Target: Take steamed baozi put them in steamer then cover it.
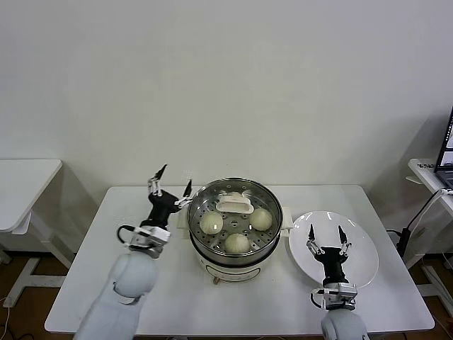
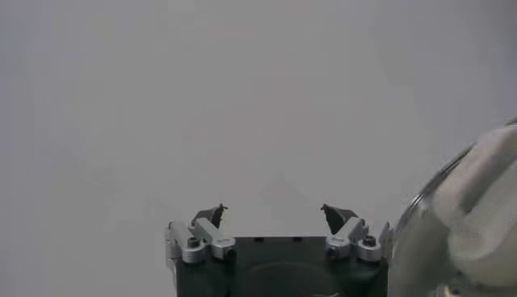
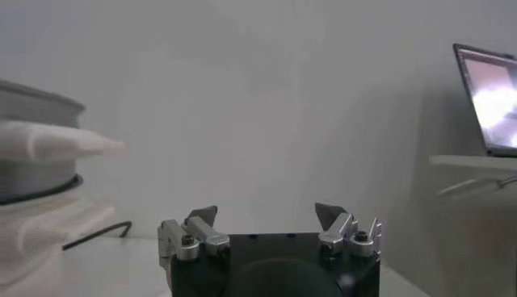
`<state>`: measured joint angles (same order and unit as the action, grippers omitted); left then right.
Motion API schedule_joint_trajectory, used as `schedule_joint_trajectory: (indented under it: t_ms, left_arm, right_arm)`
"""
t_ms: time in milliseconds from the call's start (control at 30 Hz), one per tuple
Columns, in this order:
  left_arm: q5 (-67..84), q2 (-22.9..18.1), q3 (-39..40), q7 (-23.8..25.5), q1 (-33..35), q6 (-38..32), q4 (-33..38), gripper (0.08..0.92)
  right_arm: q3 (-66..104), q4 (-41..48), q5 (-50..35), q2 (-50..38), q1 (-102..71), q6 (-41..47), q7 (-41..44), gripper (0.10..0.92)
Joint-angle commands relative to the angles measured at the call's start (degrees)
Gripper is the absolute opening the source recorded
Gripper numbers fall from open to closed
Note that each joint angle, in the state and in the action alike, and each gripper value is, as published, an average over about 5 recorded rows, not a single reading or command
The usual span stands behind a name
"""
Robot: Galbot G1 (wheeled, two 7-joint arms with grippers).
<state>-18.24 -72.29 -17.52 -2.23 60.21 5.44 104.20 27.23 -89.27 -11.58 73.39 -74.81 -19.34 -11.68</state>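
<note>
Centrally on the white bench point(image 1: 177, 283): steamer point(image 1: 202, 244), round and shiny, upright on its white base, small side handle toward the plate. Covered by the glass lid point(image 1: 265, 197), lying flat on the rim; white oblong handle point(image 1: 234, 205) near the far side, long axis running left to right across the pot. Three buns point(image 1: 211, 222) visible through the glass, spread on the perforated tray: one left, one right, one nearest the robot; any fourth cannot be made out. Just right of the steamer, flat white plate point(image 1: 361, 244), bare.

Left gripper point(image 1: 172, 187) raised beside the steamer's left rim, pointing up and away, jaws spread wide, gripping nothing; close to the rim, contact not clear. From the left wrist, same spread jaws against the pale wall, lid edge and pot rim close alongside.

Right gripper point(image 1: 327, 238) over the plate, pointing away from the robot, jaws likewise wide apart and empty. From the right wrist, steamer side and its white handle nearby, laptop point(image 3: 488, 98) on a side table farther off.
</note>
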Motion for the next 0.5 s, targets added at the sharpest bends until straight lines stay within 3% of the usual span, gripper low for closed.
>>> schedule_joint_trajectory:
  t_ms: [33, 500]
  left_arm:
    - [19.08, 0.84, -7.74, -2.86, 0.43, -16.03, -14.03, 0.823]
    - [18.96, 0.28, -7.95, -1.95, 3.95, -17.34, -12.80, 0.823]
  right_arm:
    - [-0.45, -1.61, -4.80, -0.61, -1.19, 0.74, 2.82, 0.823]
    - [0.14, -1.40, -5.80, -1.11, -1.17, 0.84, 2.60, 0.823]
